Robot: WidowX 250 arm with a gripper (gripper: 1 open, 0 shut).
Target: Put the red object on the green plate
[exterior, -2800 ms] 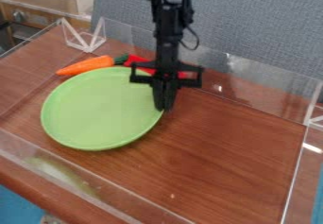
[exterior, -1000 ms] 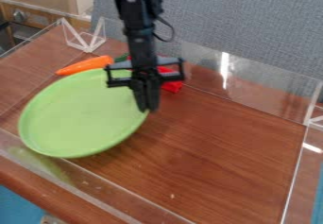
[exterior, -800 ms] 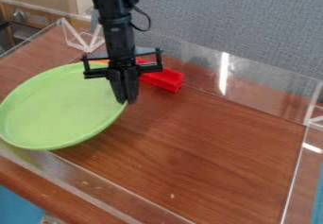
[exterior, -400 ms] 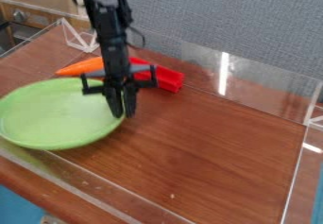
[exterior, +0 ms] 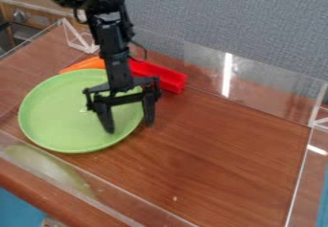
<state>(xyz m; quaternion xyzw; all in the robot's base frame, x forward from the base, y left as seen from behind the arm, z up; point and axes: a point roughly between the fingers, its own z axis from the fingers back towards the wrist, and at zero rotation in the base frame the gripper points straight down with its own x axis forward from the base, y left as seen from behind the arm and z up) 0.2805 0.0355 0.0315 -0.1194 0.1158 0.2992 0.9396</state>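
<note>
Hovering with jaws spread wide over the green plate's (exterior: 58, 111) right edge, the gripper (exterior: 125, 119) holds nothing — the red object (exterior: 159, 74) lies behind, on the counter (exterior: 218, 164).

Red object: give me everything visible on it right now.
The red object is a bright red, elongated bar that looks like plastic, lying flat on the wooden tabletop behind the green plate, off the plate's far right rim. The arm hides its left end. The orange toy sits just left of it; contact can't be judged. The hand is open over the plate, not holding it.
</note>
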